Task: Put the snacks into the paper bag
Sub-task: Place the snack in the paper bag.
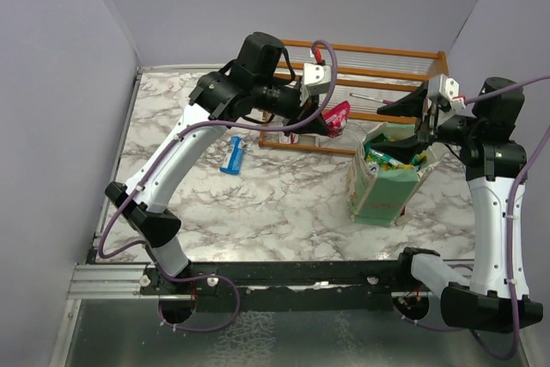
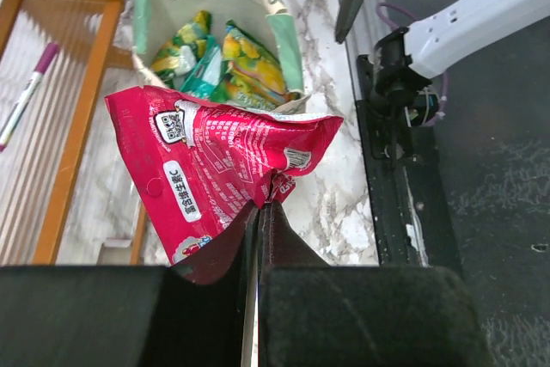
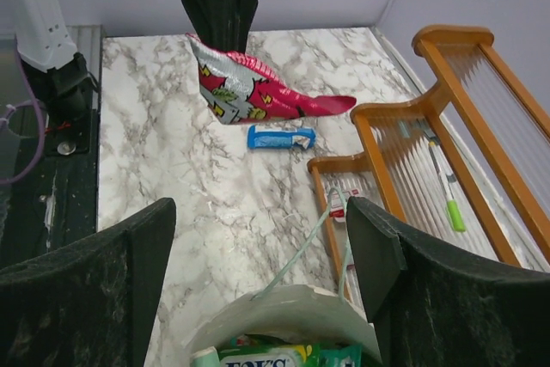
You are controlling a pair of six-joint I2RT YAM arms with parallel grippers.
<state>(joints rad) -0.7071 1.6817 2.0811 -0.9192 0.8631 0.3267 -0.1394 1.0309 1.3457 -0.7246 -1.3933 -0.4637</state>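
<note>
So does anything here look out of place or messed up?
Nothing is spilled. The blue bar wrapper lies alone on the table, apart from the paper bag, whose rim looks bent and crumpled. The red-pink packet hangs creased from the left gripper, pinched at its edge.

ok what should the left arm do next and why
Probably swing the left gripper toward the open right one until that one can take the red packet. The left gripper is shut on the packet, in the air and short of the bag, which already holds green-and-yellow packets.
</note>
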